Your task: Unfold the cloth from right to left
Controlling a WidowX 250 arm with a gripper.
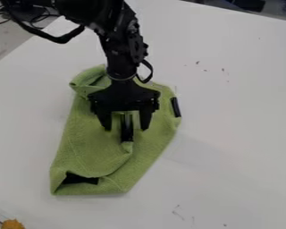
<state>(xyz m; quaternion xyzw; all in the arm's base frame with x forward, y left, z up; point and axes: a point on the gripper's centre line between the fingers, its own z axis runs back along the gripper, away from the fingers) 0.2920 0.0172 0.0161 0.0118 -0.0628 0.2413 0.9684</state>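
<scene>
1. Claw (pixel 126 129): left of the frame's centre, pointing down over the cloth. Fingers wide apart; nothing seen pinched. Contact with the cloth: cannot tell.
2. Between the fingers: a narrow black strip (pixel 127 129), upright in the frame, on the cloth. Its lower end meets a small raised fold.
3. Cloth (pixel 94 145): green, partly folded, lying left of centre on the worktop. Long shape, running from upper left of centre down to the lower left; bottom end is a flat edge with a pointed left corner.
4. Folds: top left edge is rolled over; a curved edge runs from below the black strip toward the lower left.
5. Second black strip (pixel 176 107): at the cloth's right edge, slightly tilted.
6. Black patch (pixel 80 179): near the cloth's bottom left corner, inside a fold opening.
7. Arm (pixel 118 49): enters from the top edge, left of centre.
8. Worktop (pixel 235 134): white, with small dark marks at upper right and bottom.
9. Orange thing (pixel 13 224): bottom left corner of the frame, partly cut off.
</scene>
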